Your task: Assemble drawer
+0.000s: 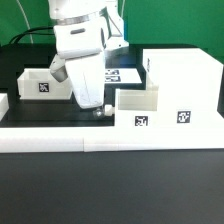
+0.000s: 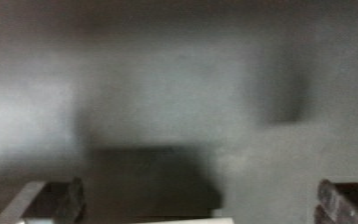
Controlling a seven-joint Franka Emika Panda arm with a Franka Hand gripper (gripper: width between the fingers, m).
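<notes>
Black worktop (image 1: 40,112) carries the drawer parts in white. The tall drawer case (image 1: 185,85) stands at the exterior view's right. One open drawer box (image 1: 135,108) sits tight against its lower front corner; whether it is slotted in or only beside it, I cannot tell. A second drawer box (image 1: 45,82) lies well apart at the exterior view's left, not yet fitted, so I judge the job about half done at best. Between the two boxes the fingers (image 2: 51,200) hang low, spread wide and holding nothing. The marker board (image 1: 122,73) lies behind.
</notes>
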